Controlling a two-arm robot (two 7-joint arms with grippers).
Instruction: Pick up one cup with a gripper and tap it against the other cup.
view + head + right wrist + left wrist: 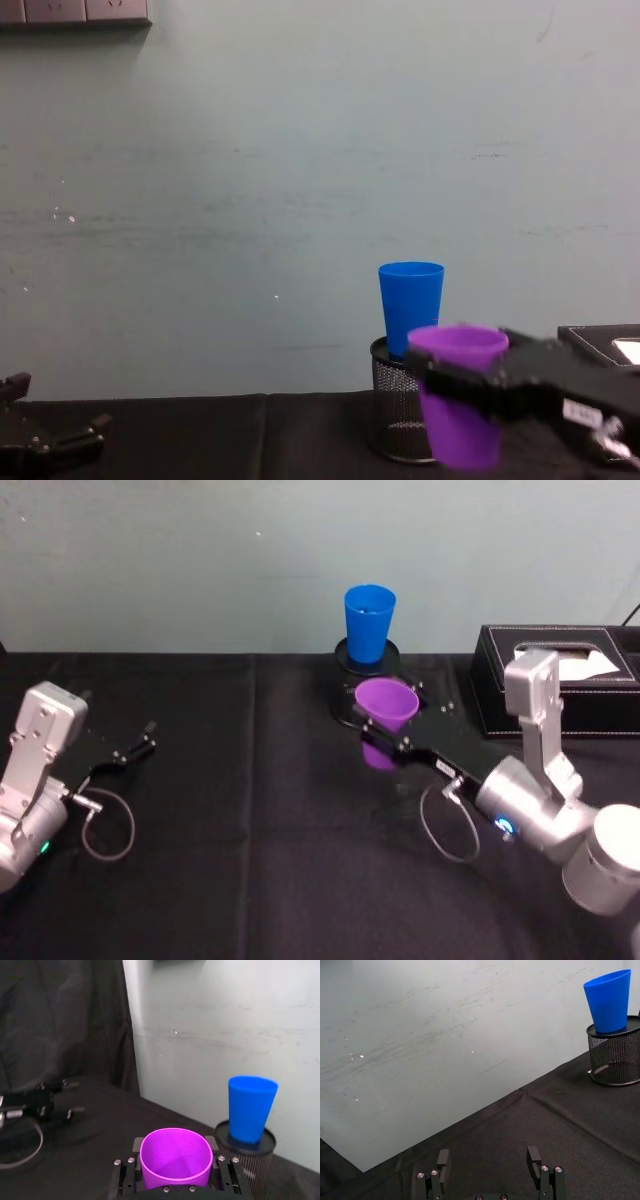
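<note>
Head view, right arm at work. The right pincer [385,730] is clamped on the purple cup [387,706], one jaw on either side of the wall below the rim; the right wrist view shows the purple cup [175,1160] seated upright between the two fingers [226,1176]. In the chest view the purple cup [459,405] hangs clear of the black-clothed worktop [250,810], so the lift appears complete. The blue cup [369,623] stands upright on top of a black mesh holder [366,658] at roughly 12 o'clock from the purple cup, near it but not touching; a gap between the two walls is visible in the right wrist view, where the blue cup [250,1108] sits beyond the held cup. A black tissue box [555,680] lies at about 3 o'clock from the blue cup. The left pincer [135,745] rests parked near the worktop's 9 o'clock edge, its fingers spread with nothing between them.

Step in hand: lowering the grasped cup back to the table, away from its partner. The next move calls for a short descent to the worktop in front of the holder, and a gentle release so the purple cup is not knocked over.
</note>
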